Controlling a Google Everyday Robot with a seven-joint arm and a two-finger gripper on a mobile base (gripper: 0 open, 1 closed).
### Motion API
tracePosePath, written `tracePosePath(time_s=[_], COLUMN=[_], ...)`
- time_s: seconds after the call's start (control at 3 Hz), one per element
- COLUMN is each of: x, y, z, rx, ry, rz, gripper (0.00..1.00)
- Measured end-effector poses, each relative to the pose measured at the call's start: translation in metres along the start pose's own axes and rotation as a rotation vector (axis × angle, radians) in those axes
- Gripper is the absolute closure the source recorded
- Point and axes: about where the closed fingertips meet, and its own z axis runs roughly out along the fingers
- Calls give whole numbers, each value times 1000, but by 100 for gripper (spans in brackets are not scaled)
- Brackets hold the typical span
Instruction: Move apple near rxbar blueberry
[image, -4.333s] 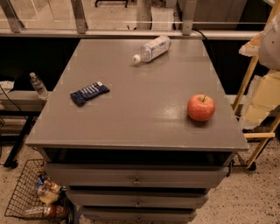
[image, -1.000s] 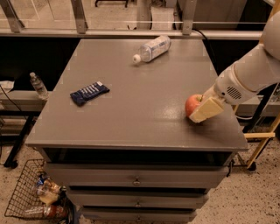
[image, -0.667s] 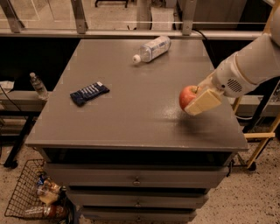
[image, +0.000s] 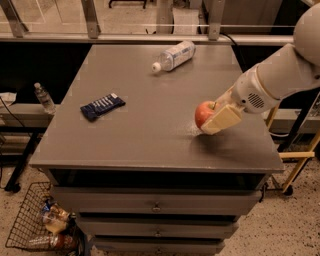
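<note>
The rxbar blueberry (image: 102, 106) carries white lettering on its dark blue wrapper, too small to read, and the label on the clear water bottle (image: 173, 55) lying at the far edge is no more legible. The arm (image: 280, 75) reaches in from the right and slopes down toward the surface (image: 150, 140), and its hand (image: 211, 118) is clasped on the apple (image: 202, 113), with one cream finger (image: 222, 119) lying across the fruit's near right side. The apple is right of centre, on or just over the surface – I cannot tell which – well apart from the bar at the left.
</note>
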Motion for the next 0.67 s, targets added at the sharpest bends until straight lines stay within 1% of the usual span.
tracePosePath(time_s=[0.33,0.67], x=[-48,-105], y=[18,37], z=[36,67], rx=[-65,-92], ry=[-27,-63], rz=[-119,-265], gripper=[100,100])
